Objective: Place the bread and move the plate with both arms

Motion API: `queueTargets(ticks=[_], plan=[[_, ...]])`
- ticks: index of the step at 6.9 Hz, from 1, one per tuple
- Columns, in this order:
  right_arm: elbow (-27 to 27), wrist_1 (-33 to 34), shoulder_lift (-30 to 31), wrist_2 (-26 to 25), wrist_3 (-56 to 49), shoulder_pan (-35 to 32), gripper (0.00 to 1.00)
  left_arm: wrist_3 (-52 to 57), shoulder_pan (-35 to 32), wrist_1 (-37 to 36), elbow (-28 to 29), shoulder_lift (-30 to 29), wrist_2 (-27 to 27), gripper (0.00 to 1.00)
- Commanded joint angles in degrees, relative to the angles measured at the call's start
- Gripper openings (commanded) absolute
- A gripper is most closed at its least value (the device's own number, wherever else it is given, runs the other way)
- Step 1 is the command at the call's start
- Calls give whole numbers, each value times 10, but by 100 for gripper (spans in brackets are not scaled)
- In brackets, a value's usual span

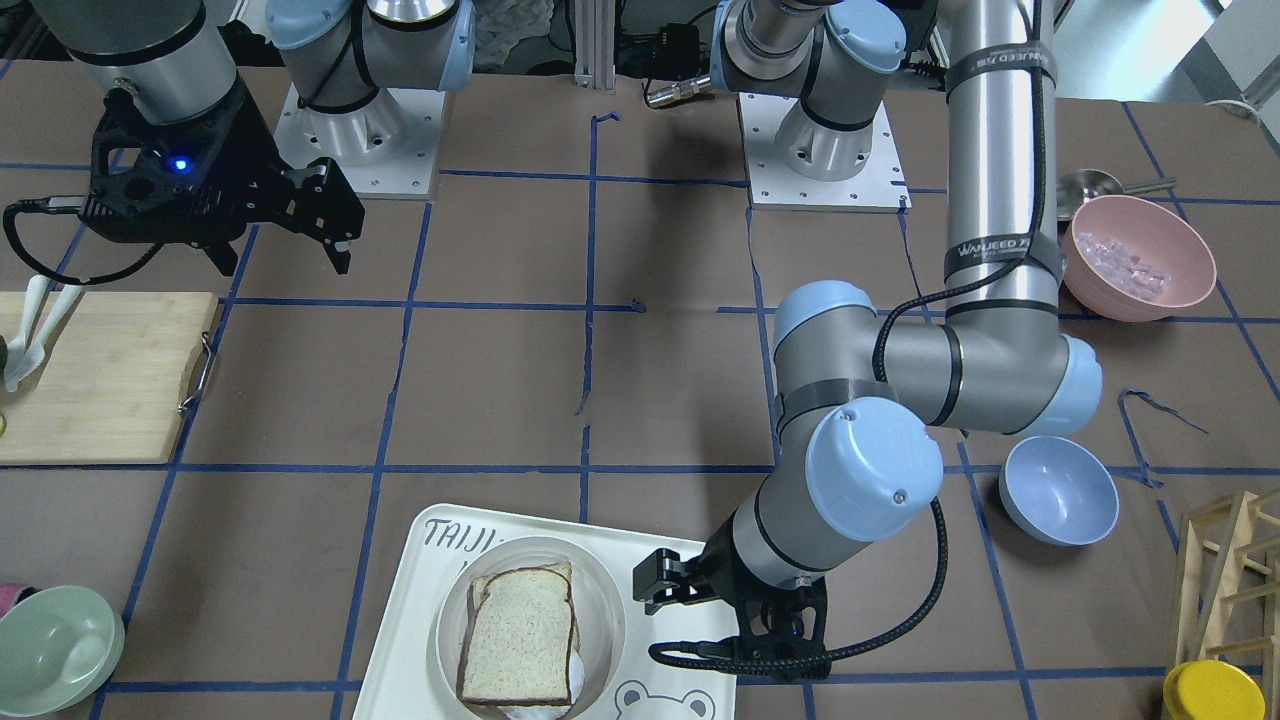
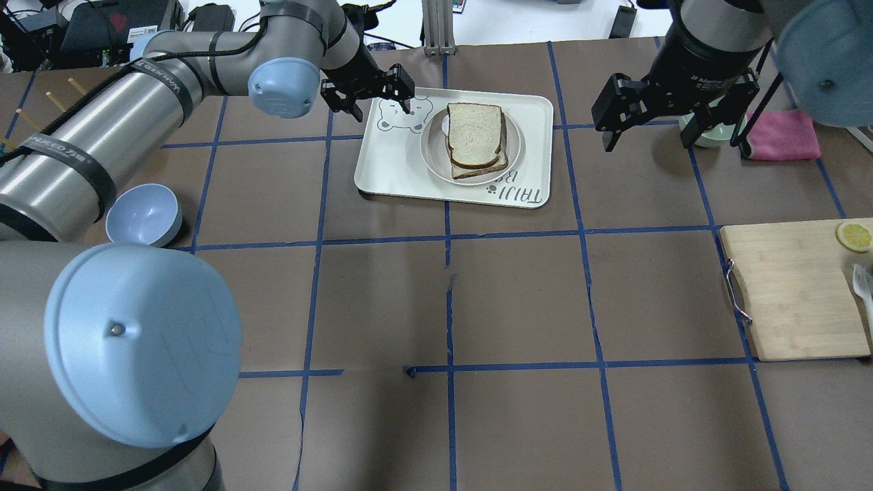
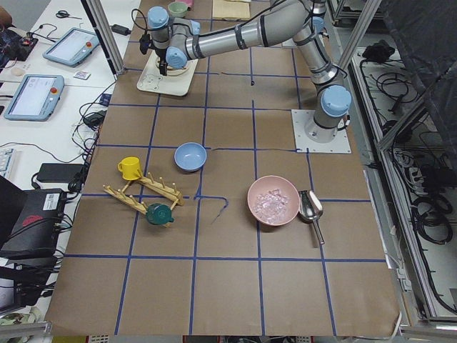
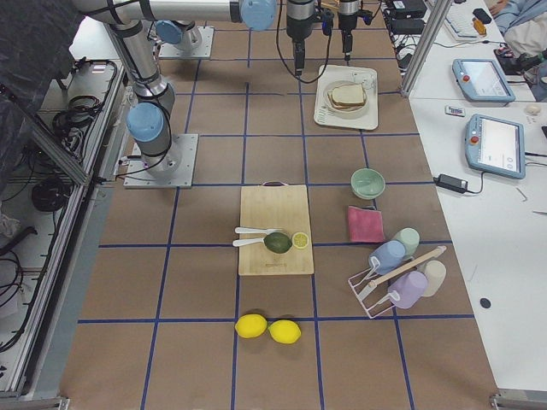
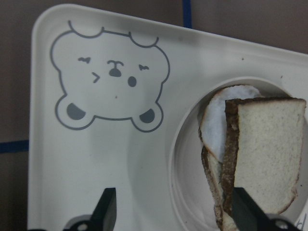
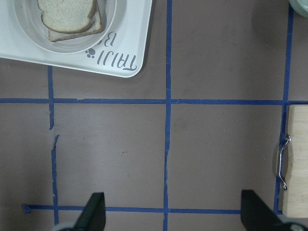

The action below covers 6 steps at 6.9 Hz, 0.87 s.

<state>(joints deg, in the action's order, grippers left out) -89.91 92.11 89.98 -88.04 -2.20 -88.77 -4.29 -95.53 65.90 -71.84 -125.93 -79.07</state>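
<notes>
The bread (image 2: 474, 129) is a brown-crusted slice lying on top of another slice on the round white plate (image 2: 430, 146). The plate sits in the cream bear tray (image 2: 389, 164) at the far side of the table. In the left wrist view the bread (image 5: 267, 154) has something white under it. My left gripper (image 2: 372, 102) is open and empty, over the tray's bear corner just left of the plate. My right gripper (image 2: 672, 129) is open and empty, above the bare table to the right of the tray.
A wooden cutting board (image 2: 791, 300) with a lemon slice (image 2: 854, 236) lies at the right. A blue bowl (image 2: 143, 215) stands at the left, a pink cloth (image 2: 781, 134) and a green bowl (image 1: 50, 650) at the far right. A pink bowl (image 1: 1138, 257) stands near the left arm's base.
</notes>
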Motion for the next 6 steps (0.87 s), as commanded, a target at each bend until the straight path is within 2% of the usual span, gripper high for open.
queueTargets(ticks=[1, 3, 6], plan=[[0, -2, -1, 0, -1, 0, 100, 2, 5, 133, -1, 89, -109, 100], [0, -2, 0, -1, -1, 0, 100, 1, 22, 208, -27, 173, -115, 100], [0, -2, 0, 0, -1, 0, 100, -3, 30, 208, -132, 290, -114, 100]])
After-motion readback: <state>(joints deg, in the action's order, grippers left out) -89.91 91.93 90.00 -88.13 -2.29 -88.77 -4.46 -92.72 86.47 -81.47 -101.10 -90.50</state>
